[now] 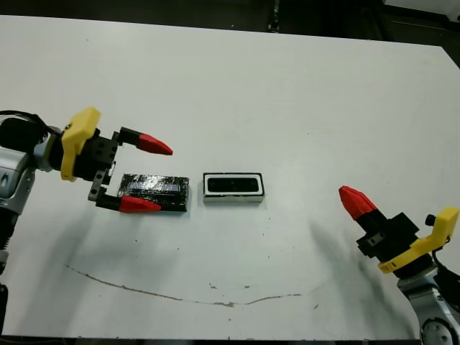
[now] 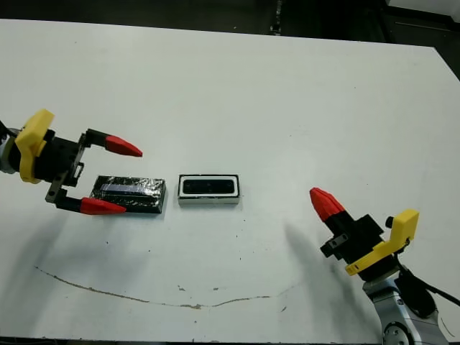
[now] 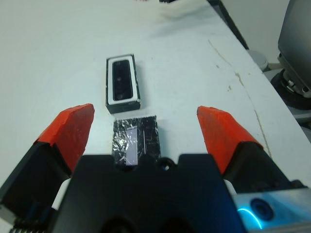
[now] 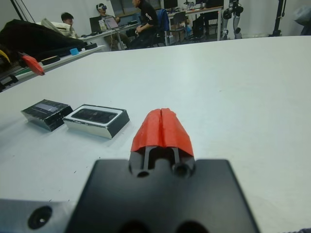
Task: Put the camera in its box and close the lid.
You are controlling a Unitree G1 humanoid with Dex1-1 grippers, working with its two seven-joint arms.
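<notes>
Currently camera (image 1: 233, 185) sits inside box (image 1: 233, 197), mid-table toward the near edge; lid (image 1: 154, 192) lies just beside it. Left gripper (image 1: 147, 175) spread wide over lid's end. Right gripper (image 1: 354, 200) pinched together, empty. Lid looks light, rigid, glossy-slick: grab across long edges.

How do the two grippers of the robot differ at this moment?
The left gripper is open, its red fingers spread wide, while the right gripper is shut, its tips pressed together. The left gripper hovers at the lid, one finger on each side; the right gripper is apart from the lid and the box, with nothing near it. Both hold nothing and have red tips.
</notes>
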